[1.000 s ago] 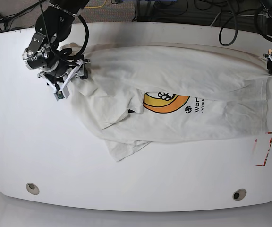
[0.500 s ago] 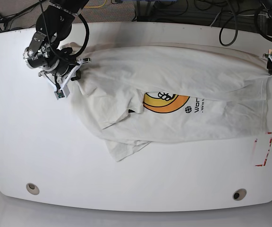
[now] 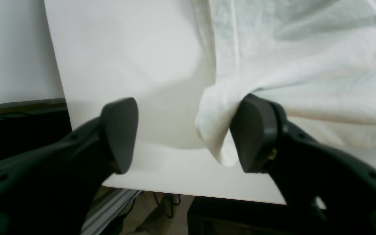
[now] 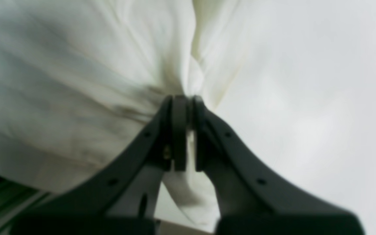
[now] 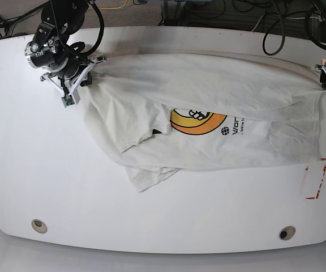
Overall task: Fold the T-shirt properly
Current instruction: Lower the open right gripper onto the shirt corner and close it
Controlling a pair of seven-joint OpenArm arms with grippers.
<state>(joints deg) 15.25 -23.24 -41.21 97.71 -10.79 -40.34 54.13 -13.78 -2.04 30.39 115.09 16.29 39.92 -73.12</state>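
Cream cotton, the T-shirt (image 5: 208, 113) is lying crumpled across the upper half of the white surface (image 5: 67, 187), its orange print facing up. The right end effector (image 4: 185, 107) is pinching a gathered fold at the shirt's ten o'clock corner. The left end effector (image 3: 181, 133) is standing spread at the two o'clock hem, one finger (image 3: 253, 130) touching cloth. Bare surface is lying open from four through eight o'clock.

T-shirt (image 5: 208, 113) print partly folded under, lettering cut short, right-wrist view blurred
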